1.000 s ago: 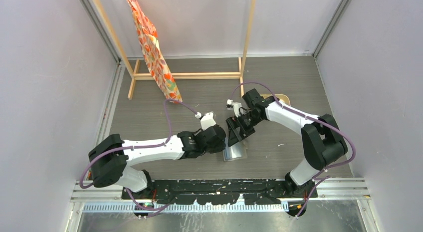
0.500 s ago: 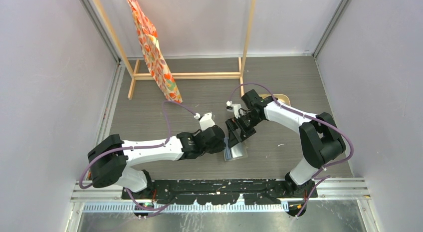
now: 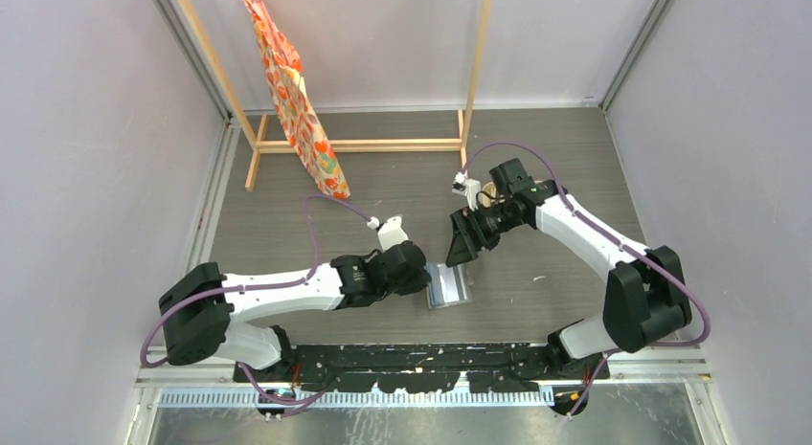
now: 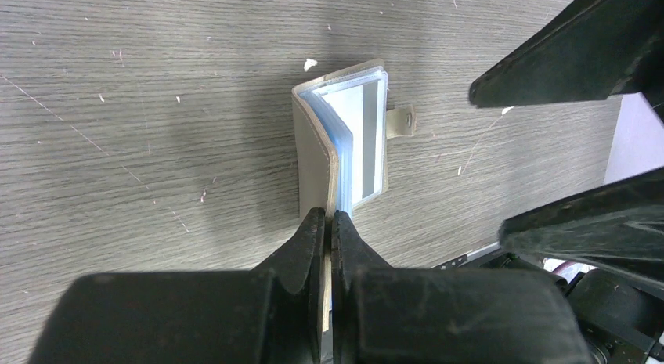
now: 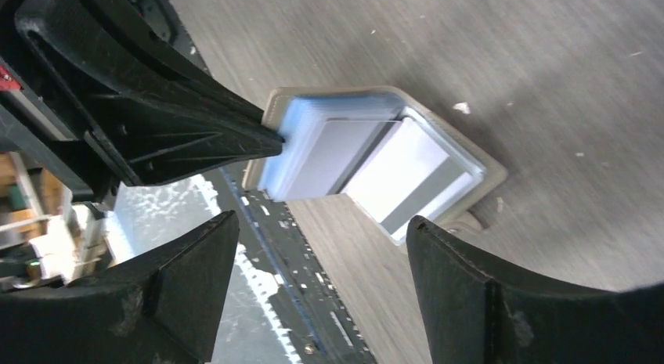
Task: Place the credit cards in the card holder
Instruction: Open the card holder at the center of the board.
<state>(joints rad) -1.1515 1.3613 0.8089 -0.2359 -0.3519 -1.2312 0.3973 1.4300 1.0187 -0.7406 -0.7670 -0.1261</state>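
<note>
The grey card holder (image 3: 448, 285) lies open on the table, its pale blue sleeves showing (image 4: 343, 137) (image 5: 376, 156). One credit card (image 5: 407, 176), pale side up with a grey stripe, sits in a sleeve (image 4: 365, 137). My left gripper (image 4: 330, 217) is shut on the left edge of the holder's cover and keeps it raised (image 3: 424, 276). My right gripper (image 5: 321, 223) hangs open and empty above the holder, a little behind it (image 3: 461, 246). Its fingers (image 4: 564, 51) show at the right of the left wrist view.
A wooden rack (image 3: 364, 144) with an orange patterned cloth (image 3: 292, 96) stands at the back. A beige tray's edge (image 3: 491, 191) peeks out behind my right wrist. The black base rail (image 3: 421, 359) runs along the near table edge.
My right gripper has lifted off the card holder, still open. The left gripper has kept its hold on the cover.
</note>
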